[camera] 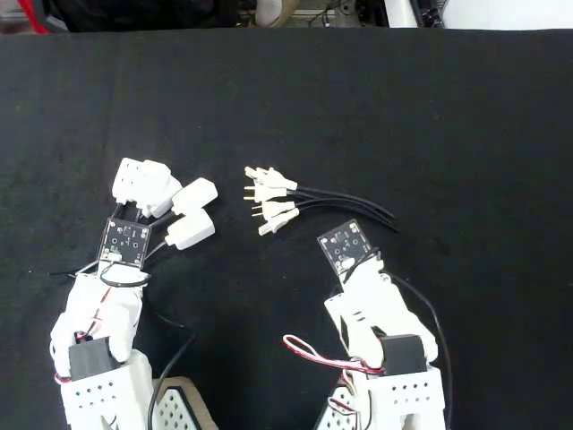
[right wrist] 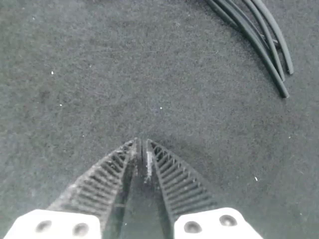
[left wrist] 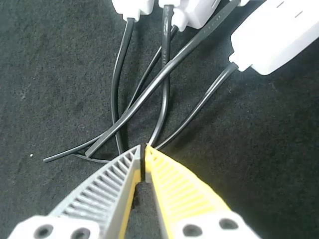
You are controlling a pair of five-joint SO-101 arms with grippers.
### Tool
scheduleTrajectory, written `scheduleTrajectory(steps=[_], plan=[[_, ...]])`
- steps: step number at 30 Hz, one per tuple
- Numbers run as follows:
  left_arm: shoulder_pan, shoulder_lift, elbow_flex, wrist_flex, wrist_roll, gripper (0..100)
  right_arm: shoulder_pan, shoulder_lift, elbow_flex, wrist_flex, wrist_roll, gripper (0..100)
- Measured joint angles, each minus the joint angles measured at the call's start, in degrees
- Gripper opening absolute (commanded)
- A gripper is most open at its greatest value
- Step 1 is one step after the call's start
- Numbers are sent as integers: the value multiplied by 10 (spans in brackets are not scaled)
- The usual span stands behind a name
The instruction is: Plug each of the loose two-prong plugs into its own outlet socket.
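On black felt (camera: pixel 358 107): ribbed left gripper (left wrist: pixel 144 149) clenched by glossy round cords (left wrist: pixel 164 74); right gripper (right wrist: pixel 141 144) clenched too.

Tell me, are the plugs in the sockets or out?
Out. The two-prong plugs lie loose on the black table, bare prongs showing, apart from the white outlet sockets.

The left arm (camera: pixel 98 331) and right arm (camera: pixel 385 322) are white printed shells; each carries a black servo block (camera: pixel 89 358) and a small black circuit board (camera: pixel 125 242); red-and-white wires (camera: pixel 313 354) loop beside the right arm; the left gripper (left wrist: pixel 144 154) has one grey ribbed finger (left wrist: pixel 104 184) and one yellow finger (left wrist: pixel 179 189); the right gripper (right wrist: pixel 141 145) has black ribbed fingers (right wrist: pixel 104 174); both sit on white bases with screw holes (right wrist: pixel 227 220).
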Motion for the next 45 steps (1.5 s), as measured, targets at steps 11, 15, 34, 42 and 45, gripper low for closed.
scheduleTrajectory(steps=[11,15,34,42,45], plan=[[0,0,0,0,0,31,0,0,0,0,0,14],[0,0,0,0,0,31,0,0,0,0,0,14],[0,0,0,0,0,30,0,0,0,0,0,14],[1,0,0,0,0,30,0,0,0,0,0,14],[10,0,0,-10,0,30,0,0,0,0,0,14]])
